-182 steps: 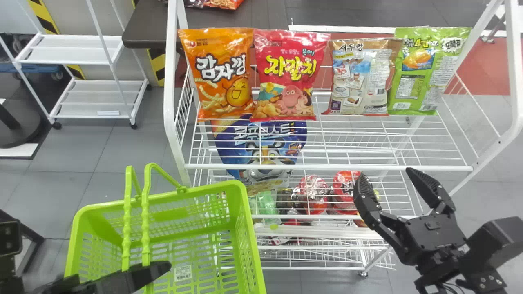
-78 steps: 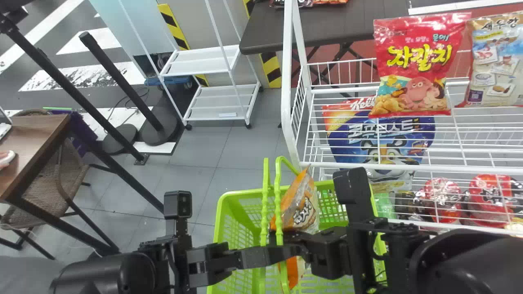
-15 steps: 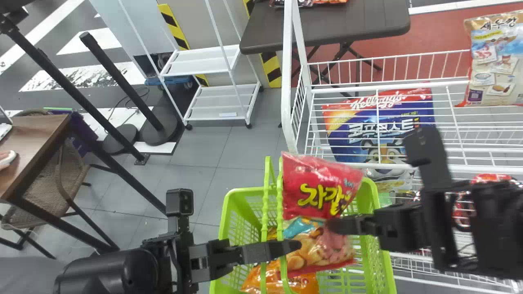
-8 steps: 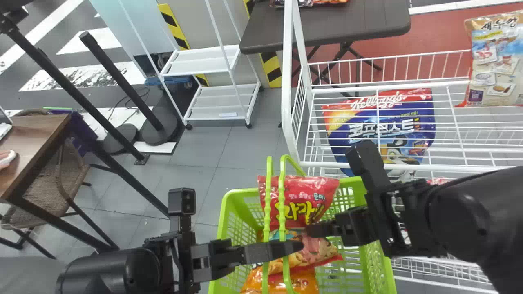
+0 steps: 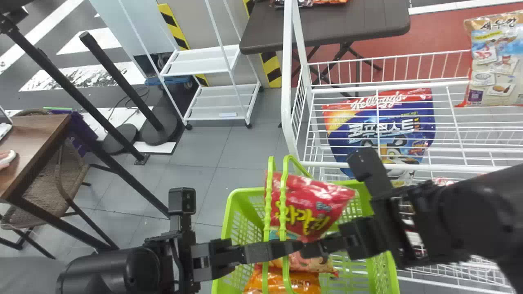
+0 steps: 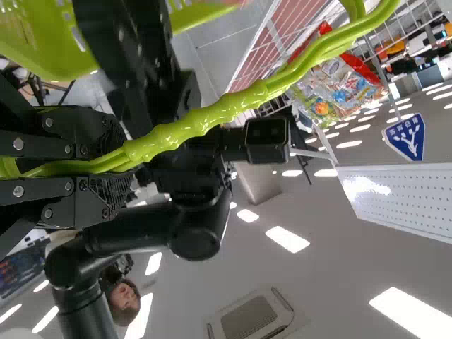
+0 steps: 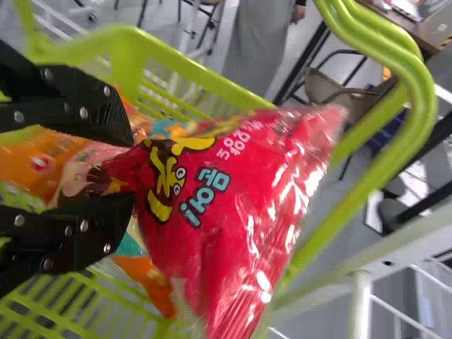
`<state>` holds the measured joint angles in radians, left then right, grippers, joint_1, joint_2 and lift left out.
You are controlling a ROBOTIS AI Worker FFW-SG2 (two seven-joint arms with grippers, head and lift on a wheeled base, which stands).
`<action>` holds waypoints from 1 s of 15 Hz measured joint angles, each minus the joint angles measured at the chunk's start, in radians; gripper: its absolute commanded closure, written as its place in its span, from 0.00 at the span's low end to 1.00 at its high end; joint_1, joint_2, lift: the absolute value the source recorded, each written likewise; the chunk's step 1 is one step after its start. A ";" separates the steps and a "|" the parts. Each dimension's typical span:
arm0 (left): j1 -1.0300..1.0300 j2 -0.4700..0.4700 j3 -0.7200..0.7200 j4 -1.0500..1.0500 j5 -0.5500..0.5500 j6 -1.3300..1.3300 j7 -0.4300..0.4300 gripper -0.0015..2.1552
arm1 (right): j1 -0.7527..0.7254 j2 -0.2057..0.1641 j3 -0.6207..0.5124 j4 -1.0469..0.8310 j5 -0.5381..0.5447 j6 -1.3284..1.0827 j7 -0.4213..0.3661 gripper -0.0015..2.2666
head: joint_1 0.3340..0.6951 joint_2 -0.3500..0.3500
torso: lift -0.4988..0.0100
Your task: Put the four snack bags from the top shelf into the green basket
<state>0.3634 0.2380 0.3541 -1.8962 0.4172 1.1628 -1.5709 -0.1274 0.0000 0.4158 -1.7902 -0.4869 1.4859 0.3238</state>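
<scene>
Nearest, the left end effector (image 6: pixel 116 164) is clenched on the paired green handles (image 6: pixel 212 116) of the green basket (image 5: pixel 229 210), held up above the opening, presumably so that the basket stays steady while it is loaded. Below them, towards the basket's near side, the orange snack bag (image 5: pixel 300 281) lies inside the rim, partly under the red one, where it seems to serve as a bottom layer.

The right end effector (image 7: pixel 132 168) is loosening its grasp on the red snack bag (image 5: pixel 310 200) around its middle, one finger on each side; the packet narrows there and puffs out beyond. That grip probably let it be lowered past the handles without catching an end. Its upper part slants beside the basket's far rim, its lower part over the orange packet. I take the step to be settling it inside; letting go too soon could leave it propped against the handles or poking over that rim.

Farther off, past the front edge of the top shelf (image 5: pixel 408 166), the brown snack bag (image 5: pixel 492 61) stands upright near the back edge, well apart from the shelf's left corner, its face turned forward, which should suit a pinch from the front
</scene>
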 measured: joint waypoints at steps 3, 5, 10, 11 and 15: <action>-0.001 0.001 -0.001 0.001 0.000 0.001 0.000 1.00 | 0.028 -0.042 -0.155 -0.198 0.029 0.065 0.000 0.03 | 1.00 1.00 | 0.98; -0.001 0.004 0.000 0.001 0.000 0.002 0.000 1.00 | 0.065 -0.078 -0.281 -0.290 0.065 0.068 0.005 0.03 | 1.00 0.94 | 0.98; 0.000 0.008 -0.001 0.000 0.003 0.002 0.000 1.00 | 0.075 -0.090 -0.439 -0.259 0.299 -0.177 -0.013 0.03 | 1.00 0.58 | 0.98; 0.001 0.008 0.000 0.000 0.003 0.002 0.000 1.00 | 0.058 -0.088 -0.440 -0.213 0.341 -0.273 -0.018 0.03 | 1.00 0.52 | 0.98; 0.006 0.010 0.001 -0.003 0.004 0.002 0.000 1.00 | -0.071 -0.085 -0.433 0.053 0.449 -0.624 -0.054 0.03 | 1.00 0.46 | 0.98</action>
<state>0.3693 0.2479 0.3551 -1.8989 0.4217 1.1650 -1.5708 -0.1985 -0.0847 -0.0173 -1.7368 -0.0375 0.8616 0.2695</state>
